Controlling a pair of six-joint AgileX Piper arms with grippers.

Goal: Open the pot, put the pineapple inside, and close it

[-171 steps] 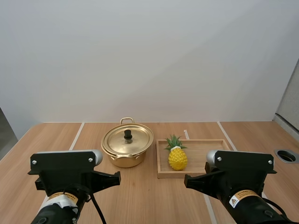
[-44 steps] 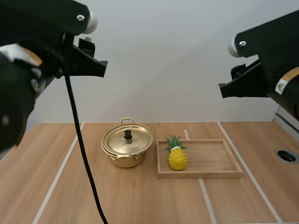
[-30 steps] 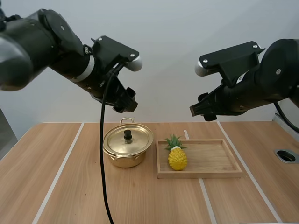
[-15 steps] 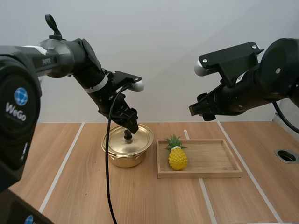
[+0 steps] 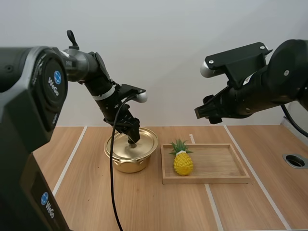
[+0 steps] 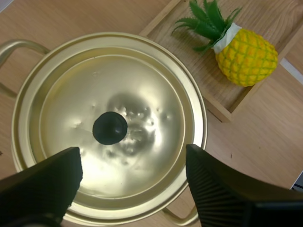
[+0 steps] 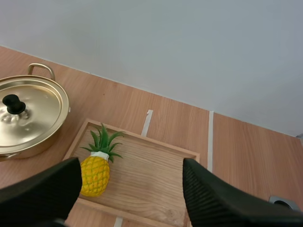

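Note:
A gold pot (image 5: 130, 162) with its lid (image 6: 142, 90) on stands on the table, left of a wooden tray (image 5: 216, 179). A yellow pineapple (image 5: 183, 162) lies on its side at the tray's left end. My left gripper (image 5: 133, 134) hovers just above the lid's black knob (image 6: 110, 127), its fingers (image 6: 42, 182) open on either side of it and apart from it. My right gripper (image 5: 204, 111) hangs open high over the tray, with the pineapple (image 7: 95, 172) and the tray (image 7: 156, 175) far below its spread fingers (image 7: 218, 198); the pot (image 7: 28, 118) sits beside them.
The pot has loop handles at front and back (image 6: 12, 47). A round metal-rimmed hole (image 5: 295, 160) sits in the table at the far right. White tape lines (image 5: 65, 168) run across the wood. There is free table in front of the pot and tray.
Both arms have risen from low at the front; the left arm has swung forward and come down over the pot lid's knob. The right arm has held still high over the tray for the last second.

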